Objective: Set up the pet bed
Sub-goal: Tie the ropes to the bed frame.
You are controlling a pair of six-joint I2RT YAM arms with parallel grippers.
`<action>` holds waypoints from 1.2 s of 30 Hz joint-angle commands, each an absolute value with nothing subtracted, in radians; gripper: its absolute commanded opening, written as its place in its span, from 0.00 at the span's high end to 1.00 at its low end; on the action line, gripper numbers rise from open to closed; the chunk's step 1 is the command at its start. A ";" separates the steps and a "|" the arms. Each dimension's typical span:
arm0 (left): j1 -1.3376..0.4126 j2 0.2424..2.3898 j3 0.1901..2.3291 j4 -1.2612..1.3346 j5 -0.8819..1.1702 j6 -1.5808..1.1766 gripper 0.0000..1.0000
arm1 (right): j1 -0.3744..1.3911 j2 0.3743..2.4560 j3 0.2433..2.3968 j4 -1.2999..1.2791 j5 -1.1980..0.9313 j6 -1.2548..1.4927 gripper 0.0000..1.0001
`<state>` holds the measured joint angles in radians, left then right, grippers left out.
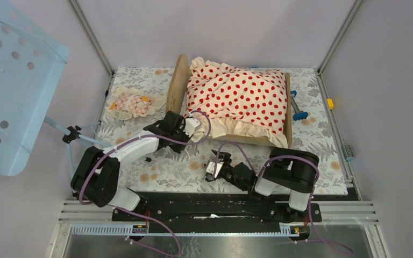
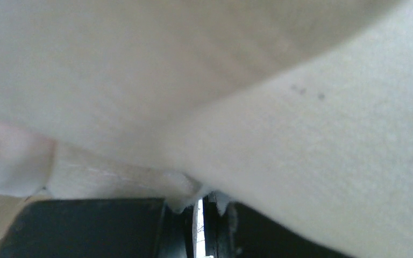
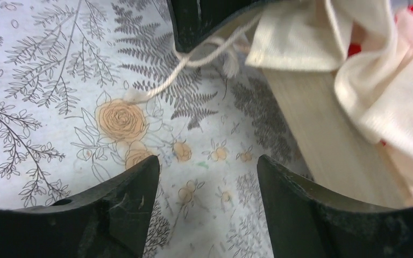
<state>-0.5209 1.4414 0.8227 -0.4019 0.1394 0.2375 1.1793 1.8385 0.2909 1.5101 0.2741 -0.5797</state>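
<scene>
Blanket (image 1: 236, 94) covers pet bed (image 1: 178, 80); mattress hidden.
Left gripper (image 1: 193, 126) clenched on white cord; right gripper (image 3: 207, 196) released over open mat (image 1: 164, 171).

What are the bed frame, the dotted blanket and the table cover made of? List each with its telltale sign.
The bed frame: seemingly light unpainted wood, matte; faint grain shows on its side rail. The blanket: soft woven cloth, probably cotton; it folds and ruffles. The table cover: flat printed sheet, maybe paper or vinyl; uncertain.

One bed (image 1: 178, 86), one blanket (image 1: 236, 94), one pillow (image 1: 132, 105), one blue tool (image 1: 299, 112), one yellow block (image 1: 330, 102), one perforated panel (image 1: 11, 91), two arms (image 1: 134, 148) (image 1: 287, 172).
</scene>
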 commanded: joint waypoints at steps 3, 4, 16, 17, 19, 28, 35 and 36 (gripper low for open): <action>-0.491 1.421 0.838 -0.367 0.224 0.311 1.00 | 1.103 1.784 0.333 1.561 0.016 -0.725 0.32; -0.484 1.420 0.836 -0.365 0.226 0.316 1.00 | 1.094 1.783 0.343 1.546 0.004 -0.729 0.33; -0.456 1.439 0.870 -0.390 0.255 0.375 1.00 | 1.015 1.840 0.476 1.414 -0.186 -0.827 0.37; -0.454 1.438 0.870 -0.393 0.262 0.379 1.00 | 1.013 1.856 0.485 1.421 -0.186 -0.842 0.37; -0.453 1.436 0.870 -0.399 0.275 0.390 1.00 | 1.008 1.885 0.506 1.448 -0.186 -0.853 0.36; -0.451 1.443 0.877 -0.421 0.307 0.420 1.00 | 0.975 1.945 0.573 1.409 -0.225 -0.890 0.36; -0.448 1.447 0.888 -0.440 0.337 0.432 1.00 | 0.958 1.999 0.626 1.377 -0.240 -0.923 0.37; -0.448 1.447 0.888 -0.443 0.339 0.434 1.00 | 0.955 2.006 0.631 1.381 -0.237 -0.923 0.37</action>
<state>-0.4557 1.4422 0.8455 -0.4347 0.2939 0.4053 0.9695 1.9770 0.5892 1.3674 -0.2058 -0.8783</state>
